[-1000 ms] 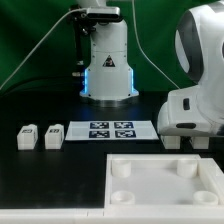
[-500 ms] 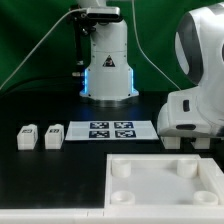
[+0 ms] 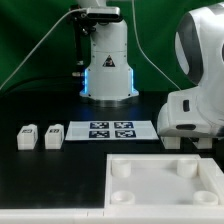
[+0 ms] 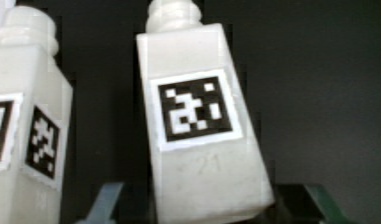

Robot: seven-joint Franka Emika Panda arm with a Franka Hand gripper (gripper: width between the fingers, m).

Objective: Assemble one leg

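Observation:
In the wrist view a leg (image 4: 201, 110), a small white block with a black-and-white tag, stands between my gripper's (image 4: 213, 200) fingers. One dark finger (image 4: 121, 203) shows on each side of it, with a thin dark gap on both sides, so the jaws are open around it. A second leg (image 4: 27, 110) stands beside it. In the exterior view the gripper (image 3: 185, 143) is low at the right, behind the large white square piece (image 3: 165, 182); its fingertips are hidden. Two more legs (image 3: 27, 137) (image 3: 53, 136) lie at the left.
The marker board (image 3: 110, 130) lies in the middle of the black table. The arm's white base (image 3: 105, 60) stands at the back. The arm's white body (image 3: 195, 70) fills the exterior view's right side. A green backdrop is behind.

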